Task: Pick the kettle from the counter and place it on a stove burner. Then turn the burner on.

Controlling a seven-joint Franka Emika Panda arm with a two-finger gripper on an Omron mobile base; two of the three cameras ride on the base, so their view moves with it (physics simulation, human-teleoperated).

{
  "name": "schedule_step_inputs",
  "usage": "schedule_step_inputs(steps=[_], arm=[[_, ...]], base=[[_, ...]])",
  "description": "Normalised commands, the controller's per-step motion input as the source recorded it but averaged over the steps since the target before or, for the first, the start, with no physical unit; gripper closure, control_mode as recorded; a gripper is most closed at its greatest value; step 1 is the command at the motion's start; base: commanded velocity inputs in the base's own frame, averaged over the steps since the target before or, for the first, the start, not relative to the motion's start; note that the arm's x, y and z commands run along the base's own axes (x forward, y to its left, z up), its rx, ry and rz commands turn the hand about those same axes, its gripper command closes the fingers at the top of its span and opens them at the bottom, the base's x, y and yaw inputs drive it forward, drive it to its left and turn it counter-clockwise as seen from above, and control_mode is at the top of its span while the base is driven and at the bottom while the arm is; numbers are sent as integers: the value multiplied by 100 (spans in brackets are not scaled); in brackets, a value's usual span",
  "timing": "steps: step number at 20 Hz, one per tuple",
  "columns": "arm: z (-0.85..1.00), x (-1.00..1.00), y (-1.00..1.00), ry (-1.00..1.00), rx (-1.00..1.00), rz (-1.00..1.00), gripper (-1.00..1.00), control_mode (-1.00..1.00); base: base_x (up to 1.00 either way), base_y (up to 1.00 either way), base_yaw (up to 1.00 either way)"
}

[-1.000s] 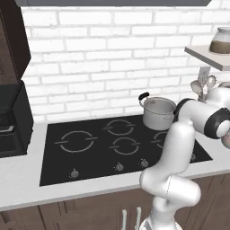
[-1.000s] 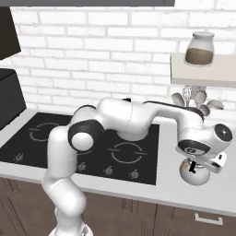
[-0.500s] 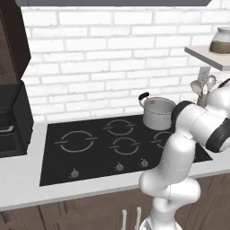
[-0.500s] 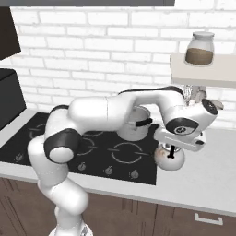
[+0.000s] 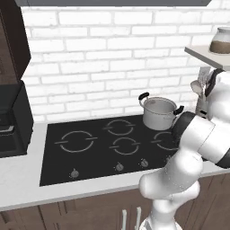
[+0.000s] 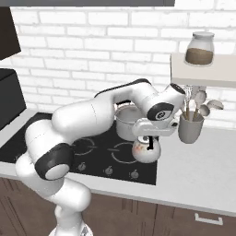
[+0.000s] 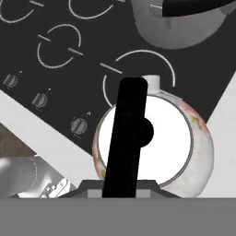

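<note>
Kettle (image 7: 184, 152): glazed white ceramic look, faint reddish mottling; matt black handle (image 7: 126, 138).
Cooktop (image 5: 90, 157): smooth black glass.
Pot (image 5: 158, 112): brushed steel.
Counter (image 6: 203, 175): smooth pale stone.
Cabinet fronts (image 5: 67, 213): dark wood.
Wall (image 5: 112, 54): matt white brick.

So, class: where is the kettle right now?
In the right base view the kettle hangs from the gripper over the cooktop's right edge, just in front of the steel pot.
</note>
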Motion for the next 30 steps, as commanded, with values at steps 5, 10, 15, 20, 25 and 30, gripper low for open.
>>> schedule_step_inputs(steps=[5, 10, 15, 20, 25, 30], arm=[[-8, 17, 53, -7, -9, 20, 100, -100], [-14, 3, 38, -7, -5, 17, 100, -100], [-6, 30, 29, -10, -1, 10, 100, -100], [-5, 25, 24, -5, 0, 9, 100, -100], [-13, 7, 17, -2, 0, 10, 100, -100], [-17, 29, 11, 0, 0, 9, 100, -100]], base=[[0, 0, 0], [0, 0, 0], [0, 0, 0], [0, 0, 0], [0, 0, 0], [0, 0, 0]])
